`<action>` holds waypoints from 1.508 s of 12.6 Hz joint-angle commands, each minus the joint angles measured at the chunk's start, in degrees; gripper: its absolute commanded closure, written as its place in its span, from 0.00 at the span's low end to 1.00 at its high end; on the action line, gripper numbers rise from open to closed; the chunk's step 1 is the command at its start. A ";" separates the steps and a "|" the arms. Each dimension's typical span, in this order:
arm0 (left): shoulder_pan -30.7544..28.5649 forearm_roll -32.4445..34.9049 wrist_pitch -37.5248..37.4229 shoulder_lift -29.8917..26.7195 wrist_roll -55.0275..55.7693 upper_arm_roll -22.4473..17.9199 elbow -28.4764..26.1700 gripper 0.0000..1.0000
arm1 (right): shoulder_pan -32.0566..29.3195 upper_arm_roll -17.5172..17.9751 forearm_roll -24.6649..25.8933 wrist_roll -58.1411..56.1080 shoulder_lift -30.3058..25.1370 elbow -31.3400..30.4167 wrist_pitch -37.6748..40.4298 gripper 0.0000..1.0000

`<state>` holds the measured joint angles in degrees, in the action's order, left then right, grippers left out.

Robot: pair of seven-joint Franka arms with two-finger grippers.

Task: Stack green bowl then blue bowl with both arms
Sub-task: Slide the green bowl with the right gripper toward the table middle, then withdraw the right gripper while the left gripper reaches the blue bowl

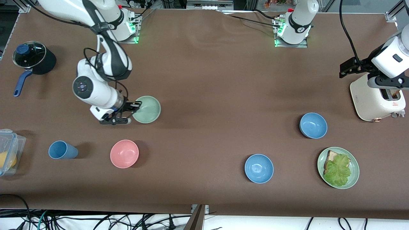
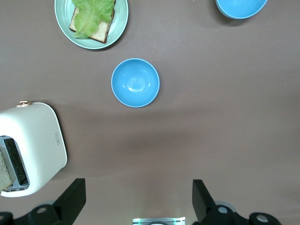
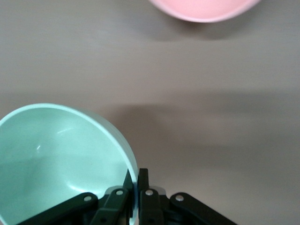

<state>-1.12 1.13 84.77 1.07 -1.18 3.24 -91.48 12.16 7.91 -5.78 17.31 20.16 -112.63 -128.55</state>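
Observation:
The pale green bowl (image 1: 147,109) is toward the right arm's end of the table. My right gripper (image 1: 132,107) is shut on its rim, one finger inside and one outside; the right wrist view shows the green bowl (image 3: 56,159) clamped between the fingers (image 3: 149,180). Two blue bowls lie toward the left arm's end: one (image 1: 313,125) near the toaster, one (image 1: 259,168) nearer the front camera. My left gripper (image 1: 346,68) is open and empty, up over the table beside the toaster; its view shows a blue bowl (image 2: 135,82) below.
A pink bowl (image 1: 124,153) and blue cup (image 1: 62,150) lie nearer the camera than the green bowl. A green plate (image 1: 354,172) holds bread and lettuce. A white toaster (image 1: 377,99), a black pot (image 1: 33,59) and a plastic container (image 1: 8,151) stand at the table's ends.

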 commanded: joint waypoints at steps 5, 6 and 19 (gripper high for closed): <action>0.06 -1.66 -1.36 0.51 0.31 -0.17 1.66 0.00 | 17.98 0.00 -0.29 29.61 14.47 15.68 -5.81 1.00; 0.06 -1.57 -1.36 0.51 0.31 -0.16 1.57 0.00 | 18.77 0.00 -0.29 31.10 15.34 15.60 -7.92 1.00; 0.06 -1.57 -1.45 0.60 -0.22 -0.25 1.22 0.00 | 19.66 -12.80 0.24 19.64 6.05 15.69 6.45 0.01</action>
<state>-1.12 1.13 84.54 1.13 -1.19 3.23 -91.44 32.14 -1.48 -5.61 42.96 30.12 -95.81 -126.86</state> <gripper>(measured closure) 0.000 0.009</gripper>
